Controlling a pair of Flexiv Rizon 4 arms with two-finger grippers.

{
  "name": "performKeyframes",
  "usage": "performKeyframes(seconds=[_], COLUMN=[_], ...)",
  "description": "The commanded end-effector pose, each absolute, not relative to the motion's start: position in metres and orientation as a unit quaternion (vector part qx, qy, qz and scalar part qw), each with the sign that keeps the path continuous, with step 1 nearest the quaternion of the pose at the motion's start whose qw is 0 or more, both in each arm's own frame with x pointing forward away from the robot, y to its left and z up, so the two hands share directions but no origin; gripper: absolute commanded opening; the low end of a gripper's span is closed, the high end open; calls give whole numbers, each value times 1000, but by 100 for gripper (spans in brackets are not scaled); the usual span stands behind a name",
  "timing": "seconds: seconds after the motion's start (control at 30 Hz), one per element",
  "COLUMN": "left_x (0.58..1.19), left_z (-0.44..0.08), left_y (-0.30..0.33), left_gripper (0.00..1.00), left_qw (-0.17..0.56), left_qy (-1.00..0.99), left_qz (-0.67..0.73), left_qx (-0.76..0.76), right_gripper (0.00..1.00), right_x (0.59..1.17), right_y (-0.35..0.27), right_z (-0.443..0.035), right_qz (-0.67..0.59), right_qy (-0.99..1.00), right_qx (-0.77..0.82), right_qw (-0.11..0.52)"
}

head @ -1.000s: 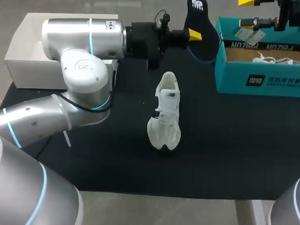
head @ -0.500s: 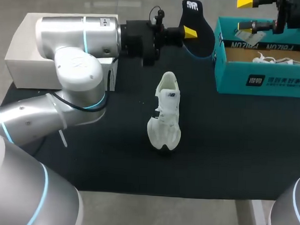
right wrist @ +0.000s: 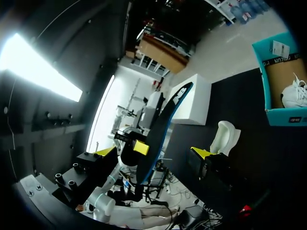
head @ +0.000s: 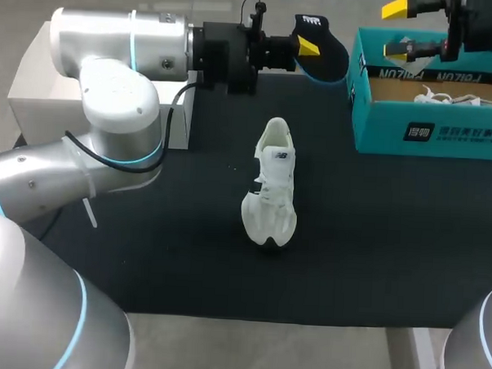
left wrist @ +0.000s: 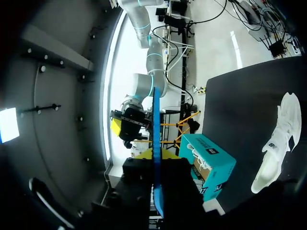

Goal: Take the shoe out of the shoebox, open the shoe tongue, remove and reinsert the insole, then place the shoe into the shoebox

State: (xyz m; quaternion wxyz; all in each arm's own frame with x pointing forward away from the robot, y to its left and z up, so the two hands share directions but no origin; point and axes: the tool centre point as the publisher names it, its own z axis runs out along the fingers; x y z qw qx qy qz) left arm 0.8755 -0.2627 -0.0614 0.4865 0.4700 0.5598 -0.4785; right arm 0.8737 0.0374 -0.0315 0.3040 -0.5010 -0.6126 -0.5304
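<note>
Insole [head: 329, 61] up in the air, that's the story right now: dark, standing on edge above the mat, beyond the far end of the shoe [head: 272, 181] and a little to its right, clamped between the yellow-tipped fingers of the left gripper [head: 311, 50]. In the left wrist view it shows as a thin blue edge running straight out between those fingers, pinched from both sides. The left arm [head: 113, 56] comes across behind the shoe, forearm level.

The shoe itself, white, sits alone on the black mat [head: 374, 239], well apart from both grippers, one end toward the robot and the other pointing away. Whether its tongue is pulled open, I cannot tell.

Over to the right gripper [head: 397, 29]: it hangs farther to the shoe's right than the insole, up by the far side of the teal shoebox [head: 428, 131], fingers spread wide and gripping nothing. It is near the insole but apart from it.

The shoebox stands beyond the shoe and to its right, open at the top, and a second white shoe [head: 450, 97] lies inside, laces showing. Beyond the shoe and to its left sits a white box [head: 29, 93], partly hidden by the left arm.
</note>
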Motion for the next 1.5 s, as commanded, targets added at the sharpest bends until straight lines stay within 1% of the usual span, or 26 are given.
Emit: performKeyframes(seconds=[0.03,0.1,0.13,0.17,0.53,0.57,0.6,0.63,0.67,0.7,0.73,0.77,1.17,1.2,1.23,1.27,1.33,1.37,1.4,1.5], left_x=[879,878,878,878,878,882,886,887,888,885,887,888,888,891,892,893,891,891,890,890], left_z=[-62,-57,-53,-50,-50,-52,-56,-59,-61,-61,-57,-56,-56,-58,-59,-59,-59,-57,-56,-56], left_y=[-269,-267,-265,-263,-263,-264,-267,-267,-267,-267,-265,-263,-263,-266,-268,-269,-270,-269,-267,-267], left_gripper=[0,0,0,0,0,0,0,0,0,0,0,0,0,0,0,0,0,0,0,0], left_qw=[363,277,262,278,278,245,171,116,44,-1,-1,14,14,-16,-63,-83,-179,-212,-225,-225], left_qy=[658,641,630,627,627,673,720,745,750,729,710,716,716,743,753,766,746,727,718,718], left_qz=[-523,-630,-653,-647,-647,-637,-629,-630,-641,-665,-689,-678,-678,-659,-650,-637,-642,-653,-659,-659], left_qx=[402,340,328,333,333,285,237,186,161,163,143,164,164,113,77,31,7,1,7,7], right_gripper=[100,100,100,100,100,100,100,100,100,100,100,100,100,100,100,100,100,100,100,100], right_x=[878,878,878,878,880,880,881,881,881,881,881,881,881,882,882,882,882,882,882,883], right_y=[40,40,40,40,42,42,42,42,43,43,43,43,45,45,46,46,46,46,46,45], right_z=[-29,-29,-29,-29,-32,-32,-32,-32,-31,-31,-31,-31,-35,-35,-35,-35,-35,-35,-35,-35], right_qz=[-526,-526,-525,-524,-516,-515,-513,-513,-512,-512,-511,-511,-502,-500,-499,-498,-498,-497,-497,-494], right_qy=[-615,-615,-616,-615,-615,-616,-616,-616,-616,-616,-616,-616,-614,-615,-615,-615,-615,-615,-615,-616], right_qx=[-502,-502,-503,-504,-510,-511,-511,-512,-512,-512,-513,-513,-520,-521,-522,-522,-522,-522,-522,-524], right_qw=[305,305,304,304,309,309,309,309,309,310,310,310,316,317,318,318,319,319,319,320])
